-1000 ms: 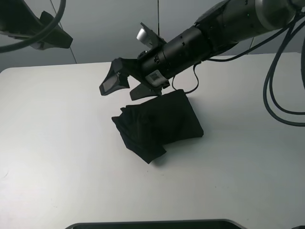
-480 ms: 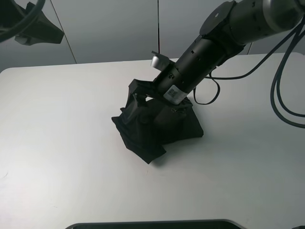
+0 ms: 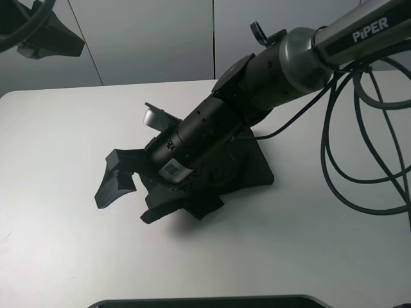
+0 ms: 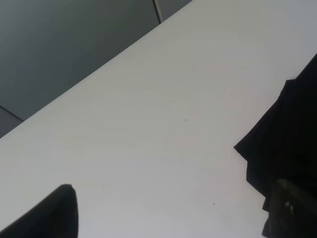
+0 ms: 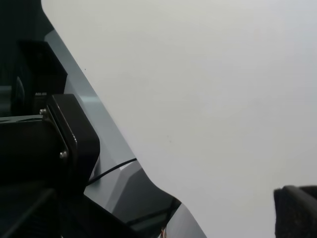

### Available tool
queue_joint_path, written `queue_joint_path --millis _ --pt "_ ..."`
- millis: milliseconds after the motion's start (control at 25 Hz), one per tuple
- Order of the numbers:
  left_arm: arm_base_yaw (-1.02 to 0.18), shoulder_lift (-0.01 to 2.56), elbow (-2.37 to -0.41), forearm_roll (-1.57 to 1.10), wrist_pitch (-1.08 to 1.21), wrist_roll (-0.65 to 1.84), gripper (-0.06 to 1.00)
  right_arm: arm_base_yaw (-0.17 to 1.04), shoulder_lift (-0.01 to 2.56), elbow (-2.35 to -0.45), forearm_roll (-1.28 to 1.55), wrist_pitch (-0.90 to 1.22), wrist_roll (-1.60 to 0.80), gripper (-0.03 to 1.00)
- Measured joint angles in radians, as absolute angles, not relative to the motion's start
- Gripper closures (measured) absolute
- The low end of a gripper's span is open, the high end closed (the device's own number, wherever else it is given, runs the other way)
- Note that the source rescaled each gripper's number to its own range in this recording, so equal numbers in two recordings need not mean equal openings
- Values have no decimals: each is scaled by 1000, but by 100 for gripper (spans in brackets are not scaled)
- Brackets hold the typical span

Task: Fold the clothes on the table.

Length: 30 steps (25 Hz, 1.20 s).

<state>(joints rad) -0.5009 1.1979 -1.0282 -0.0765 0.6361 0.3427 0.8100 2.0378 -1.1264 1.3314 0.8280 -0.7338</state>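
Right gripper (image 3: 128, 196) spread wide, empty, low over the bare table (image 3: 58, 244) just left of the clothes (image 3: 253, 168).
Black shirt bunched in a folded heap near the table's middle, mostly hidden under the right arm (image 3: 218, 128) reaching across it; left gripper (image 3: 48, 35) raised at the far left corner, jaws wide apart, holding nothing.

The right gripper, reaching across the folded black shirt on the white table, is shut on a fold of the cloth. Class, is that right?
Not quite. The right gripper does reach across the folded black shirt on the white table, but its jaws stand open past the shirt's left edge, holding nothing. The exterior high view shows this.
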Motion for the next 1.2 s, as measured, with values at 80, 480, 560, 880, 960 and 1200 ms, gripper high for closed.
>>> queue_joint_path --millis 80,480,560,880,960,1200 --pt "-501 1198 -1028 -77 636 343 -5 817 2038 -1140 1345 826 -753 5" --pt "-501 1198 -1028 -77 640 343 -5 734 1914 -1172 1244 811 -751 9" --pt "-501 1198 -1028 -77 642 343 -5 706 1914 -1172 1175 810 -703 9" --pt "-501 1198 -1028 -77 649 343 -5 685 1914 -1172 1022 808 -564 9" --pt "-501 1198 -1028 -77 651 343 -5 685 1916 -1172 1020 808 -560 9" --pt "-501 1154 -1028 -70 655 343 -5 685 1957 -1172 1012 802 -587 9"
